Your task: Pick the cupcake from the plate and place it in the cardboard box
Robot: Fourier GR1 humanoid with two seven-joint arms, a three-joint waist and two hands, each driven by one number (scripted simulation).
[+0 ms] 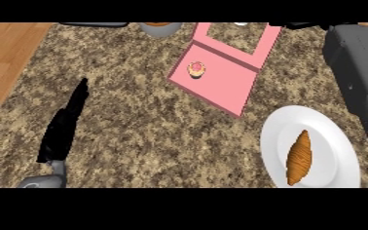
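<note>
The cupcake is sitting upright inside the pink box, frosting facing up. The left robot hand is resting released on the surface, fingers pointing away.

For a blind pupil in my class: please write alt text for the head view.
A cupcake sits inside an open pink box on a speckled counter. A croissant lies on a white plate at lower right; the left hand rests open at lower left.
</note>
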